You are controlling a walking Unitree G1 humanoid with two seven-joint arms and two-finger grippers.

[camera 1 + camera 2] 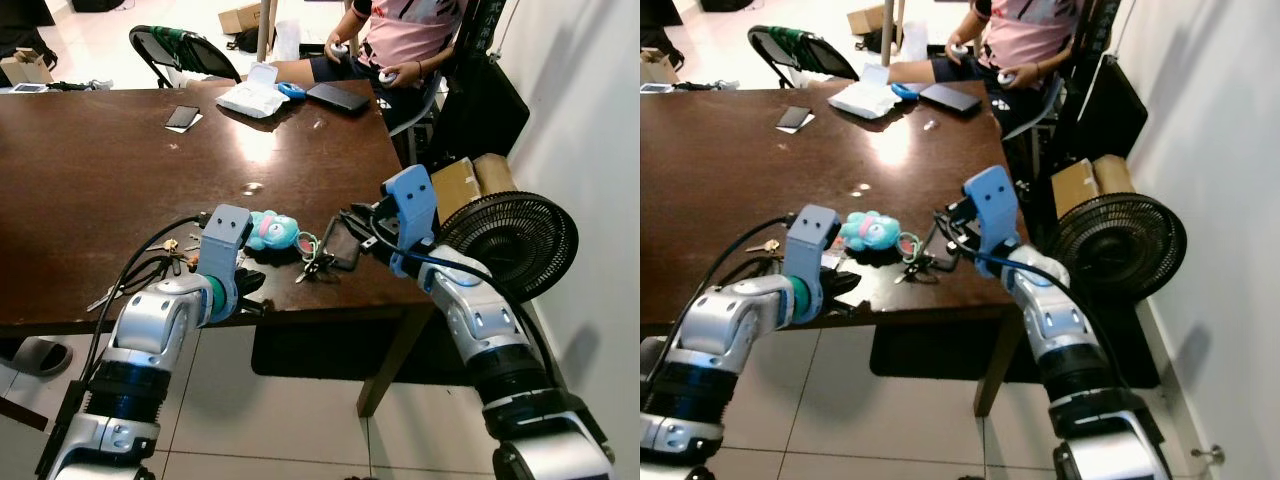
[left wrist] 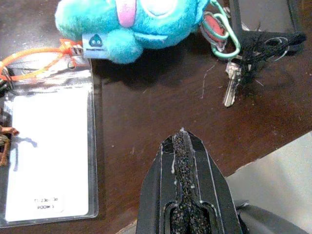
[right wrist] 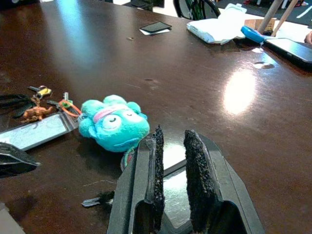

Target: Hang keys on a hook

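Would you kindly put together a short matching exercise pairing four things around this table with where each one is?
Things:
1. plush toy
2. phone
3. fan
4. badge holder

Places:
A. on the floor beside the table, by the wall
B. near the table's front edge, between the two grippers
C. far back on the table, lying on a white paper
D. flat on the table, next to the plush toy, with an orange loop

Pairs: 1-B, 2-C, 3-A, 4-D
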